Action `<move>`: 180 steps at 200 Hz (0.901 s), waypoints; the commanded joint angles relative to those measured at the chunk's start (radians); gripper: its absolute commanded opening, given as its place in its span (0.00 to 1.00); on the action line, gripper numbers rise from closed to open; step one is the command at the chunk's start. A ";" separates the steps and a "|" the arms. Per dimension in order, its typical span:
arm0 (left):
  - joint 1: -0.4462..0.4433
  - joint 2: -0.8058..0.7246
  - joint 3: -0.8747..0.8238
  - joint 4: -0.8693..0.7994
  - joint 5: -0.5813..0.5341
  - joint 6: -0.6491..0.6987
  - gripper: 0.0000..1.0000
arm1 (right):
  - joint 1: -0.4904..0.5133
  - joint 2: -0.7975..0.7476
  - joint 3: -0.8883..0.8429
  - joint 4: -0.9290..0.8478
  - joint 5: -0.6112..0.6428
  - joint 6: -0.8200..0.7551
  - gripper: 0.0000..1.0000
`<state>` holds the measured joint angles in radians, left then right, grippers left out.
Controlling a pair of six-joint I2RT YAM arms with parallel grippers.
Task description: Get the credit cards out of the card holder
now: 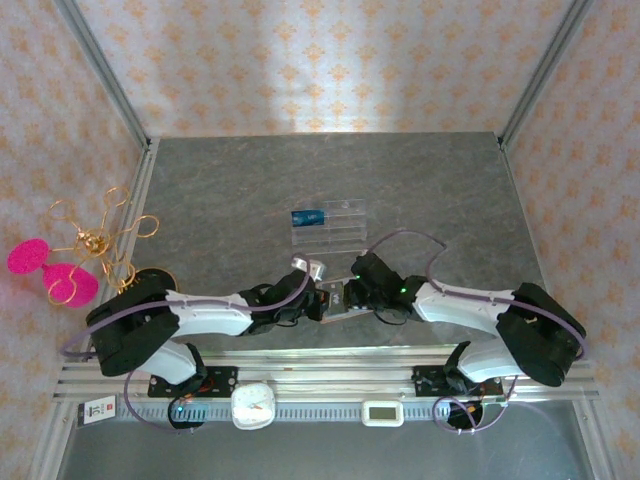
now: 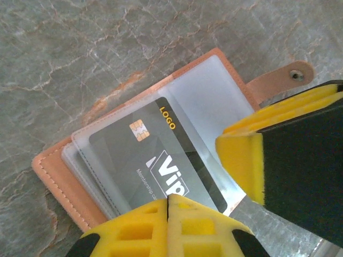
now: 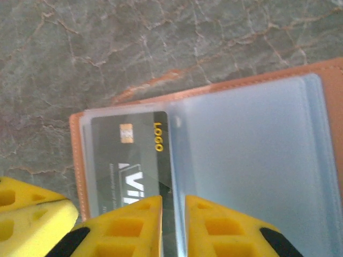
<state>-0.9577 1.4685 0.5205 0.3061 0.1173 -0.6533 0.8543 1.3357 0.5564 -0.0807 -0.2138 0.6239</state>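
Note:
The tan card holder point(image 2: 53, 172) point(image 3: 328, 69) lies open on the grey table between both arms point(image 1: 341, 299). A dark credit card point(image 2: 153, 152) point(image 3: 123, 155), marked with a chip and "VIP", sits in its clear sleeve, partly slid out. My left gripper point(image 2: 168, 202) is shut, its tips resting on the card's near edge. My right gripper point(image 3: 173, 209) has its fingers slightly apart, straddling the card's long edge and the sleeve's edge. A bright blue credit card point(image 1: 308, 217) lies on the clear rack point(image 1: 338, 230).
The holder's closing tab point(image 2: 280, 76) sticks out to the right side. A pink and gold wire ornament point(image 1: 70, 262) stands at the left edge. On the front rail sit a white clock point(image 1: 253, 405) and a small timer point(image 1: 382, 412).

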 commanded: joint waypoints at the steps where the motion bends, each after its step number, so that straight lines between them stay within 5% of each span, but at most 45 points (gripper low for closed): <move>1: -0.006 0.036 0.024 0.013 0.002 0.011 0.00 | -0.025 -0.031 -0.026 0.042 -0.064 -0.035 0.19; 136: 0.003 0.132 -0.009 -0.051 -0.046 0.006 0.00 | -0.043 0.078 -0.036 0.138 -0.124 -0.037 0.22; 180: 0.011 0.130 -0.028 -0.035 -0.030 0.001 0.00 | -0.046 0.075 -0.075 0.202 -0.164 -0.002 0.04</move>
<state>-0.9596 1.5600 0.5247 0.3523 0.0921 -0.6537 0.8059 1.4075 0.5045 0.0692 -0.3481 0.5987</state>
